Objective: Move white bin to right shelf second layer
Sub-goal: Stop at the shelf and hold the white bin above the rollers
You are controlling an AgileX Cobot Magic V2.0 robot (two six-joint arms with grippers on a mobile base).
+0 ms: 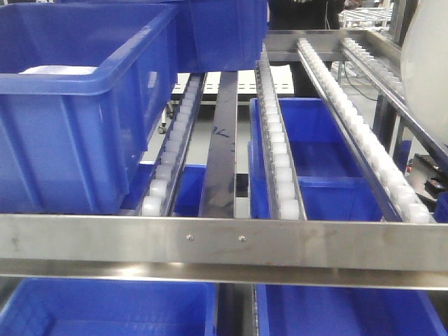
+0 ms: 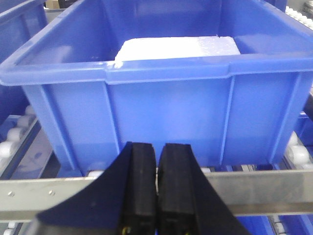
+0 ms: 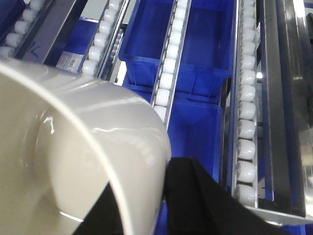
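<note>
The white bin (image 3: 73,147) is a glossy cream tub that fills the lower left of the right wrist view. My right gripper (image 3: 146,196) is shut on its wall, one black finger inside and one finger (image 3: 190,196) outside. In the front view the white bin (image 1: 425,77) shows at the right edge, above the right roller lane. The right shelf second layer (image 1: 283,161) has white roller lanes and a steel front rail (image 1: 224,241); its rollers (image 3: 244,127) lie below the bin. My left gripper (image 2: 157,152) is shut and empty, just in front of a blue crate.
A large blue crate (image 2: 166,98) holding a white block (image 2: 176,48) sits on the left lanes (image 1: 77,126). More blue crates (image 1: 315,161) stand on the tiers below. A dark divider bar (image 1: 224,140) runs between the lanes.
</note>
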